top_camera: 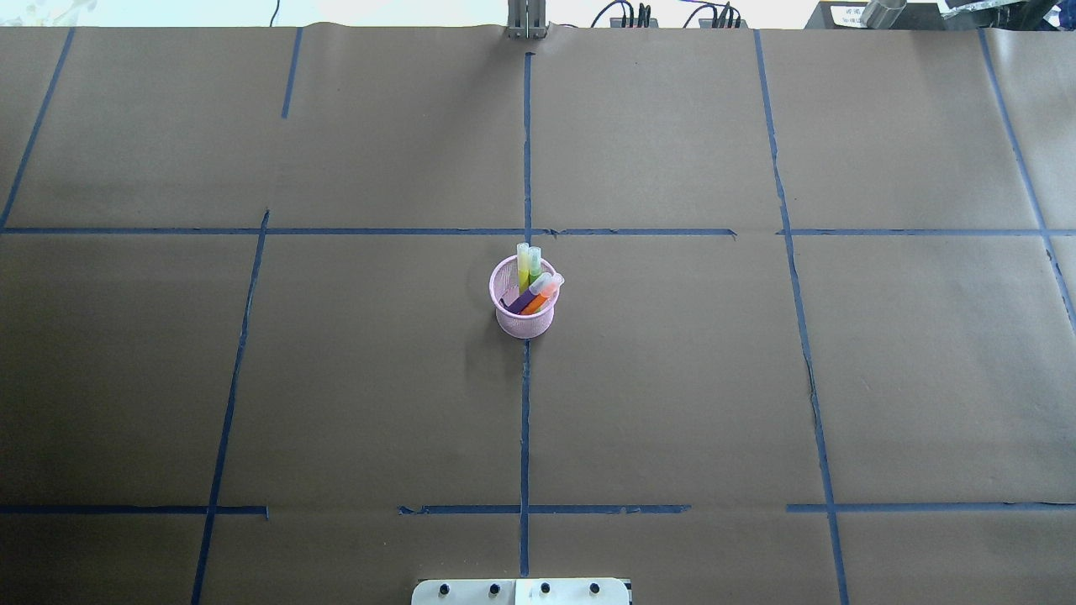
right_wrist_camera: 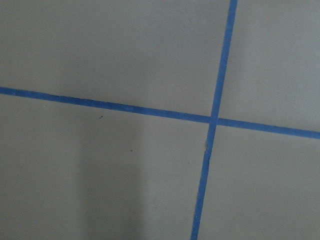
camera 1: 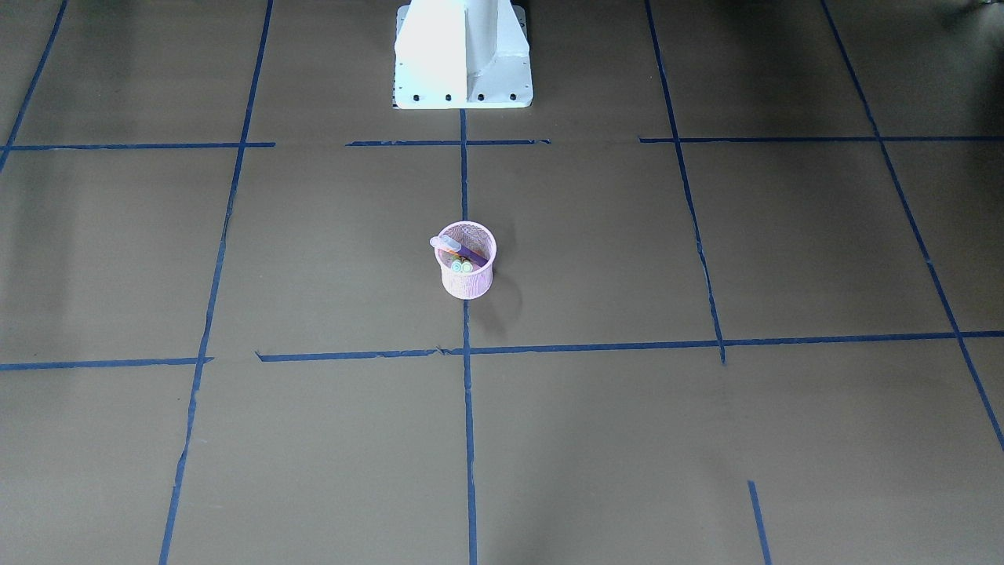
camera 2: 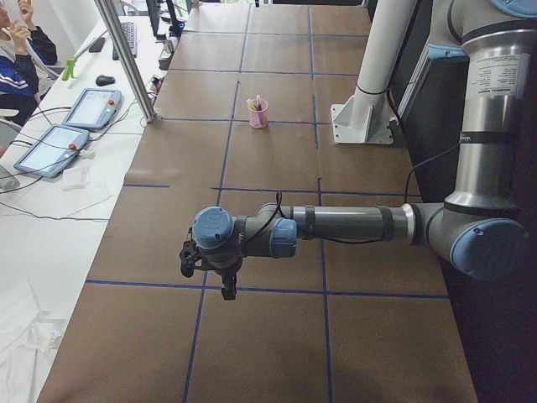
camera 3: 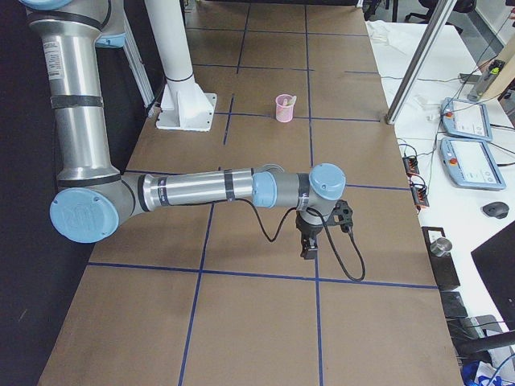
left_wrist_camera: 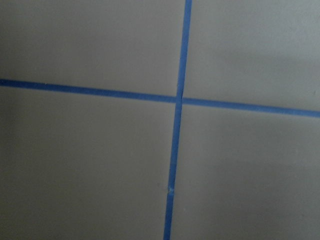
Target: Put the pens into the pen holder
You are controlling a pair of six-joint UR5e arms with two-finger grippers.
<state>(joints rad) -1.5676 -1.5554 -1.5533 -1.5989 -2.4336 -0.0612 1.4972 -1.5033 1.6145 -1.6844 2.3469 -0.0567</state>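
Pens (top_camera: 533, 294) all in the pink mesh pen holder (top_camera: 525, 328), looks done (left hand (camera 2: 226, 285), right hand (camera 3: 308, 245): empty, cannot tell if open or closed).

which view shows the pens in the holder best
Overhead exterior: it looks into the pen holder, so the pens show separately, colours clear. Front-facing shows mostly their ends; both side views show them tiny; the wrist views miss them.

Pink wire mesh on the pen holder (top_camera: 523, 326). Inside it stand a yellow-green pen (top_camera: 522, 267), a green pen (top_camera: 535, 267), a purple pen (top_camera: 521, 301) and an orange pen (top_camera: 538, 301), all with pale translucent caps. Around the pen holder, the table (top_camera: 336, 378) is plain brown, gridded with blue tape lines (top_camera: 524, 420). Far from the pen holder, the left arm (camera 2: 352, 225) and right arm (camera 3: 193, 189) are silver with light-blue joint caps.
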